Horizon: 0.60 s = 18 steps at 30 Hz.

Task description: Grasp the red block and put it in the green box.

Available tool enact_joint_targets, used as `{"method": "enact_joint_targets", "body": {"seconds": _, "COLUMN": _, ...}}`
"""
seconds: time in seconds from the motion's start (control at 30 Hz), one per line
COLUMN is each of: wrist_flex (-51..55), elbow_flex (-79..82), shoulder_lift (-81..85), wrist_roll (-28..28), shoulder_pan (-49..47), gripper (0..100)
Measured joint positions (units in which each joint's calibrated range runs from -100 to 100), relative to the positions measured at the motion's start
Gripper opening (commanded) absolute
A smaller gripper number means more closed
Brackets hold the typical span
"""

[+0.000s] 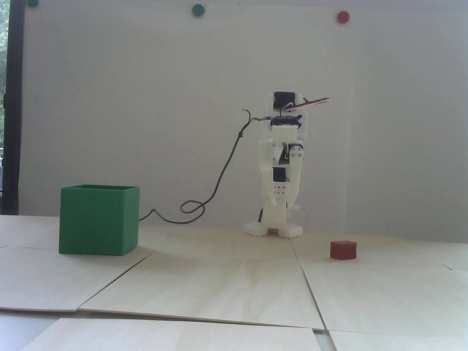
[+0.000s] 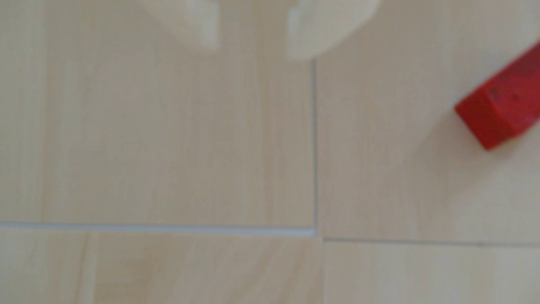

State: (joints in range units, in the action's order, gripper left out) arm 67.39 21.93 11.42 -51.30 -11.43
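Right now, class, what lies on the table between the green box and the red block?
In the fixed view, the white arm's base stands set back between the green box and the red block; the direct stretch is bare wood.

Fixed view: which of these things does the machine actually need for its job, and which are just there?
Needed:
red block, on the wooden table
green box, standing apart from the block
gripper, jaws apart, empty

Just there:
green dots and red dot on the wall
black cable
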Motion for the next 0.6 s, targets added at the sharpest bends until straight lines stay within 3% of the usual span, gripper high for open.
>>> {"method": "enact_joint_targets", "body": {"seconds": 0.13, "wrist_flex": 0.17, "elbow_flex": 0.00, "shoulder_lift": -0.66, "wrist_roll": -3.08, "shoulder_pan": -0.08, "gripper": 8}}
{"method": "enact_joint_targets", "body": {"seconds": 0.37, "wrist_flex": 0.17, "elbow_flex": 0.00, "shoulder_lift": -0.66, "wrist_roll": -3.80, "shoulder_pan": -0.08, "gripper": 7}}
{"method": "enact_joint_targets", "body": {"seconds": 0.6, "wrist_flex": 0.17, "elbow_flex": 0.00, "shoulder_lift": -0.66, "wrist_roll": 4.37, "shoulder_pan": 1.68, "gripper": 7}}
